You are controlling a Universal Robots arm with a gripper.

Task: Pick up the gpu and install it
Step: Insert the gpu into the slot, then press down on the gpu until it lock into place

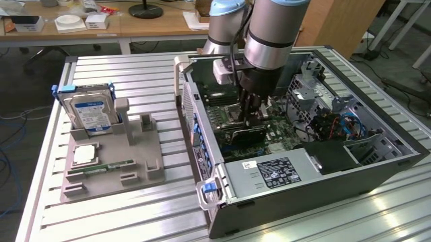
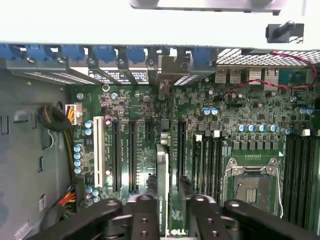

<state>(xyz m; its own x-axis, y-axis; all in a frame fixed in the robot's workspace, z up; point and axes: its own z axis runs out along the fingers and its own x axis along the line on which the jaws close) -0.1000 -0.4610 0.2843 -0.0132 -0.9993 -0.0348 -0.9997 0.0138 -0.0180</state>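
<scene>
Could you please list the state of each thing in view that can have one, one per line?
gpu: on edge inside the case, in a motherboard slot.
gripper: jaws part open around the gpu, reaching down into the case.
computer case: lying on its side, side panel off, interior exposed.
hard drive: standing upright in the grey holder.
memory stick: lying flat on the holder.
CPU socket: empty.
</scene>
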